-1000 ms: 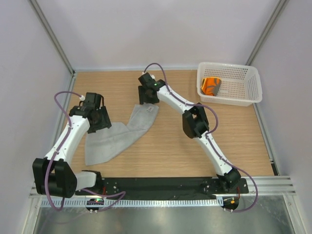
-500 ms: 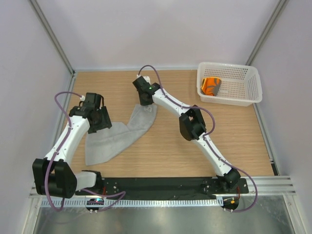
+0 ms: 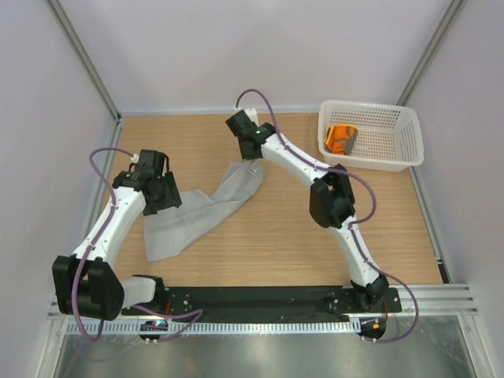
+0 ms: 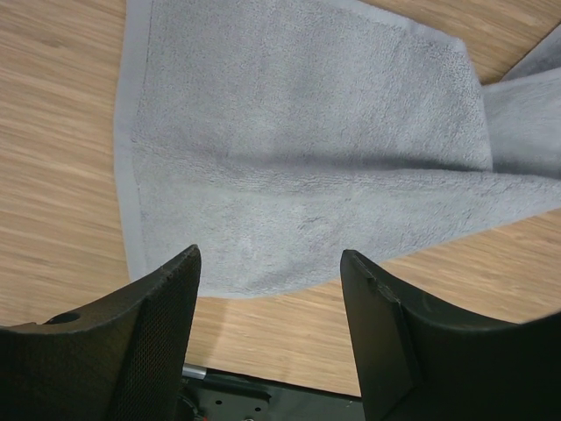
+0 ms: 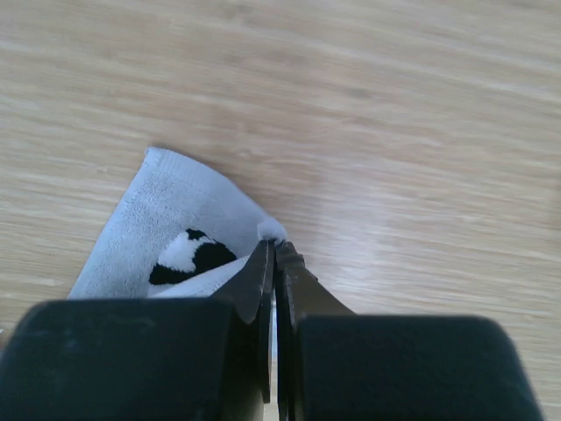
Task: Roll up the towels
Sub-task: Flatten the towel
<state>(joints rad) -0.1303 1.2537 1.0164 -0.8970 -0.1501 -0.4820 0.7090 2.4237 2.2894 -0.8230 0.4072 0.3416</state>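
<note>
**Grey towel pinched at its far corner, not rolled yet**

The big, soft, light-grey towel [image 3: 189, 216] lies on the brown wooden table [image 3: 276, 236], a bit left of the middle. It is bunched and twisted, not flat. Its long side runs on a slant, from near left to far right. The near-left end is wide. The far-right end is thin and points to the far right.

The right gripper [image 5: 274, 254] is closed tight on the far-right corner of the grey towel. The left gripper [image 4: 270, 285] hangs over the wide near-left part with its fingers spread wide. It holds nothing.

The small bright orange towel [image 3: 340, 138] sits bundled up in the white plastic basket with holes [image 3: 370, 166], at the far right of the table. I think that one is done.

This looks like the step of getting the grey towel straight before rolling it. Next, I think the pinched corner needs a gentle pull to smooth the cloth flat. The left gripper may need to hold the wide end down. A hard pull could drag the whole towel along.
</note>
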